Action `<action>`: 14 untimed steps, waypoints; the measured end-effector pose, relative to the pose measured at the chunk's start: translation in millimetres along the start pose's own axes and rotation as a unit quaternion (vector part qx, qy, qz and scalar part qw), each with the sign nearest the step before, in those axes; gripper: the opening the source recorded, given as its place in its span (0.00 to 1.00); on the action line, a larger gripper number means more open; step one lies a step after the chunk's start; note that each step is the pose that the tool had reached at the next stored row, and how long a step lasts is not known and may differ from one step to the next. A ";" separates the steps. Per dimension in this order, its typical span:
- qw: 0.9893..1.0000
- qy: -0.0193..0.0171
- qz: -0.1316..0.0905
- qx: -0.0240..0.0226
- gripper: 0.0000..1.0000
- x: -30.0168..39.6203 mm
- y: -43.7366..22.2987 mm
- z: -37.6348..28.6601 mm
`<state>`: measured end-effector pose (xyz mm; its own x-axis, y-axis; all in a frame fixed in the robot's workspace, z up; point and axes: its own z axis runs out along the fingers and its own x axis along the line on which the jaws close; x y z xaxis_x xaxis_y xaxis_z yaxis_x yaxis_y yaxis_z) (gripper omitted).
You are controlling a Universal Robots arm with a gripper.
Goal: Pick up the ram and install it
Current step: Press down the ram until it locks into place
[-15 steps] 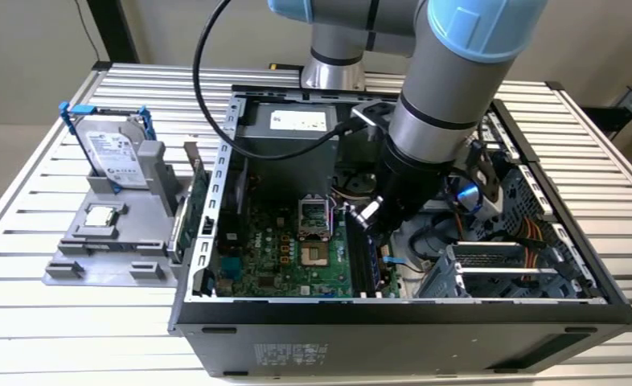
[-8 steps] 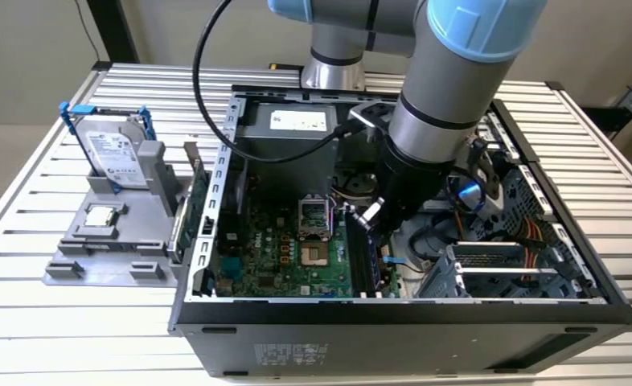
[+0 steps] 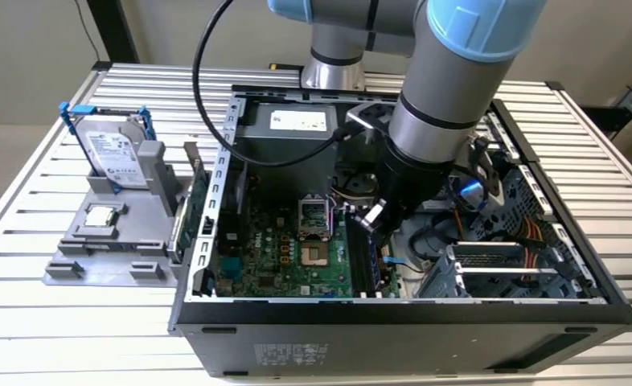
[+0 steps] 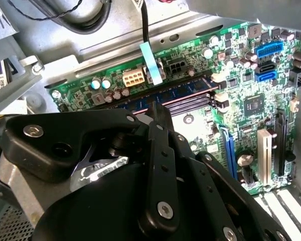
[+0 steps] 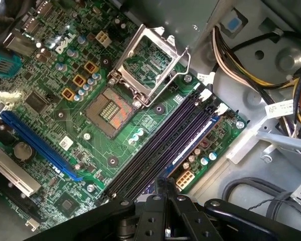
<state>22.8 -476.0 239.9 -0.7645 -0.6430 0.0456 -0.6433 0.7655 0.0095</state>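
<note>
Claw (image 3: 372, 219) apparently presses ram (image 4: 163, 98) into motherboard (image 5: 65, 75) slot.

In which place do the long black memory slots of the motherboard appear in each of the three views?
Exterior view: the memory slots lie directly below the gripper, along the motherboard edge toward the exterior view's right.
Second wrist view: they run past the gripper, beside a white connector.
First wrist view: they run diagonally from the gripper, beside the open CPU socket.
Shared landmark: the gripper, at one end of the slots.
</note>
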 end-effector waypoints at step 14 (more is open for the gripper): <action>0.999 0.000 -0.035 0.002 0.00 0.0 0.0 0.3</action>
<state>22.8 -476.0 239.6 -0.7179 -0.6946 0.0456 -0.6950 0.7189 0.0096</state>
